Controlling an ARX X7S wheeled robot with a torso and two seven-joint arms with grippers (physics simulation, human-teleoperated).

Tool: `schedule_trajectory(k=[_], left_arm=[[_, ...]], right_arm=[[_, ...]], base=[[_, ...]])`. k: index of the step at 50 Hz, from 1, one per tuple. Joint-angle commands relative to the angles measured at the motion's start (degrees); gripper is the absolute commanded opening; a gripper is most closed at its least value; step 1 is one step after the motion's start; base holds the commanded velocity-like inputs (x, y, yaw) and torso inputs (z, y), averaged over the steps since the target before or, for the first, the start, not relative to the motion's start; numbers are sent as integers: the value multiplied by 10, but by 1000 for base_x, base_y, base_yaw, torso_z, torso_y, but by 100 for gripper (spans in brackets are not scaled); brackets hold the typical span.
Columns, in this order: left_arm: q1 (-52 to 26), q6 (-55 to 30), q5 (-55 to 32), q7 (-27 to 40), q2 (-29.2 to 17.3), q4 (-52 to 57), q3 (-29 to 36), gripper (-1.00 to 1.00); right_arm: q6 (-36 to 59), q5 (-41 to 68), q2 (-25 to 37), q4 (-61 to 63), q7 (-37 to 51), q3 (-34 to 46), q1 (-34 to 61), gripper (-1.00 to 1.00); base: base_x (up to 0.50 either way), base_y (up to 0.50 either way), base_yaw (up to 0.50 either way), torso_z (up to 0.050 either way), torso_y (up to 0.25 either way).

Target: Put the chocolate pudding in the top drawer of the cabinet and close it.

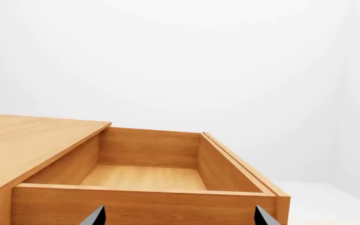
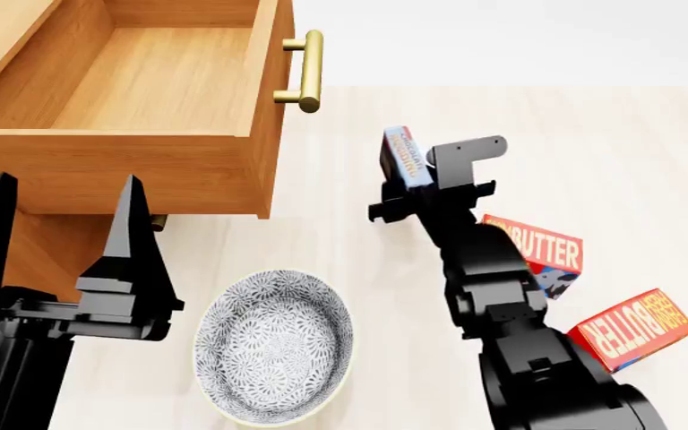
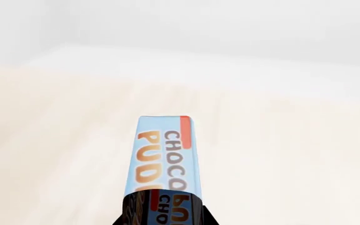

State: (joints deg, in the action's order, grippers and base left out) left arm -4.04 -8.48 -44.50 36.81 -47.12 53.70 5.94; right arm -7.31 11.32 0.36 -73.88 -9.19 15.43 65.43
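The right tool [image 2: 407, 175] pinches the chocolate pudding [image 2: 407, 158] by its lower end, the box raised off the surface [image 2: 631, 125] and standing on edge, its light blue face turned sideways; held this way, the slim box can probably be carried over the drawer's front and let down without catching. The top drawer [image 2: 153, 90] of the cabinet [image 1: 30, 140] is pulled out and holds nothing visible — ready to receive the box, its brass handle [image 2: 308, 72] facing the right arm. The pudding lies beside the drawer front, near the handle, not yet above the opening. The left tool [image 2: 64, 228] hovers beside the drawer's side wall, fingers spread, gripping nothing; it seems posted there for the later push shut. A patterned bowl [image 2: 275, 348] and two butter boxes [image 2: 541, 246] lie apart from the route. Hidden or unclear: the wrist view cuts the pudding's lettering and shows the right tool's tips only as dark shapes; the lower drawer is out of sight; one butter box is partly covered by the right arm; the cabinet's full extent runs off frame.
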Motion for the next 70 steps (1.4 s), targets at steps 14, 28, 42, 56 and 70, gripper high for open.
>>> schedule_trajectory(k=[14,28,42,56,70], left_arm=[[4,9,4,-3,2,-6,4,100],[15,19,-2,1,-3,-2,-7,100],[24,38,-10,-4,-8,6,-20,100],[18,39,-16,-11,-5,-1,-10,100],[13,39,-13,-14,-2,-6,-2,100]], right_arm=[[158,54,54,388,46,5,-130,-100],[188,77,74,491,71,-4,-171,-100],[217,95,92,573,88,-9,-196,-100],[224,104,99,603,97,-12,-202,-100],[230,111,105,628,103,-11,-204,-100]], base=[[0,0,0,0,0],[0,0,0,0,0],[0,0,0,0,0],[0,0,0,-5,175],[1,0,0,-8,250]])
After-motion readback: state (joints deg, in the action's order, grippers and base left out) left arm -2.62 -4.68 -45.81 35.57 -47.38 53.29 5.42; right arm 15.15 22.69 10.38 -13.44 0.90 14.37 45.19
